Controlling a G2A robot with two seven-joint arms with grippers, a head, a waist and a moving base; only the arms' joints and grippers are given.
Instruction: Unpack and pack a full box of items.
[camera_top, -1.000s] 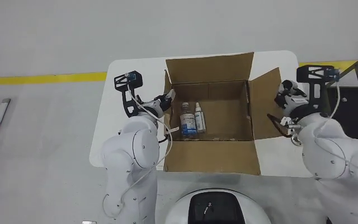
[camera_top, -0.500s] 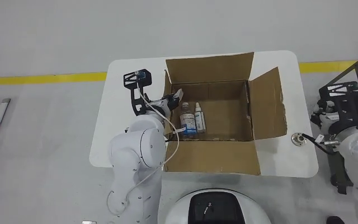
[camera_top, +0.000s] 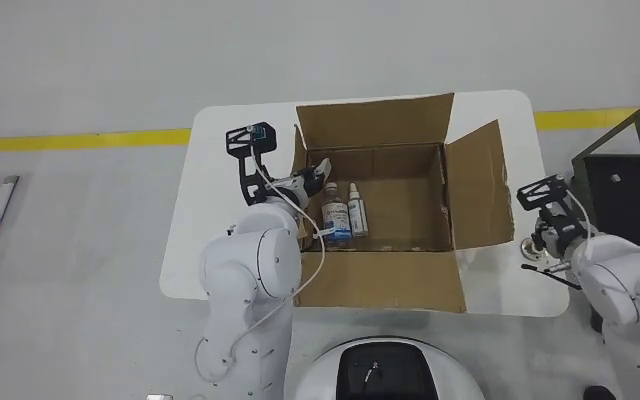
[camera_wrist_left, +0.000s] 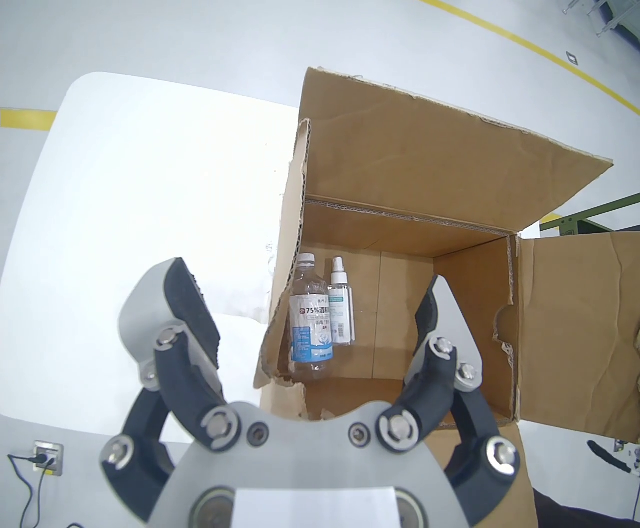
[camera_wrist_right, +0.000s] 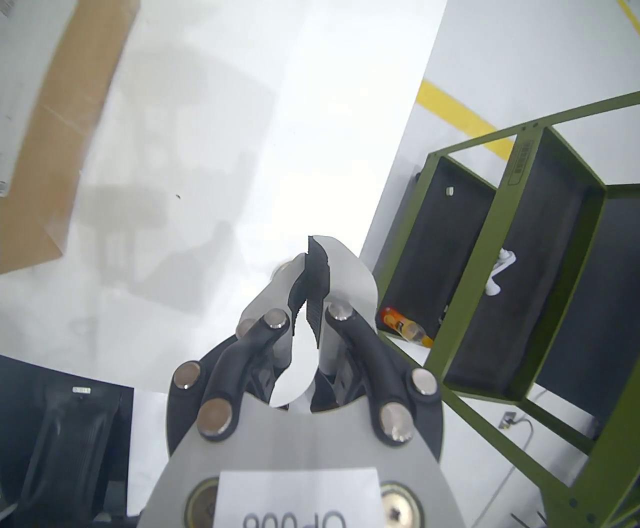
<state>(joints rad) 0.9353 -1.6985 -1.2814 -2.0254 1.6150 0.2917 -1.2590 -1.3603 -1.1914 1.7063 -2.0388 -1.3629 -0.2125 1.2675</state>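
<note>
Left tool (camera_wrist_left: 307, 285) hangs wide open over the box (camera_wrist_left: 425, 165), ready for a bottle (camera_wrist_left: 310, 325); right tool (camera_wrist_right: 315, 270) is closed, empty.

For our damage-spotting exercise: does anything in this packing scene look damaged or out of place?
Yes. The box is damaged: its wall beside the bottle is torn ragged, and the opposite wall has a ripped notch.
</note>
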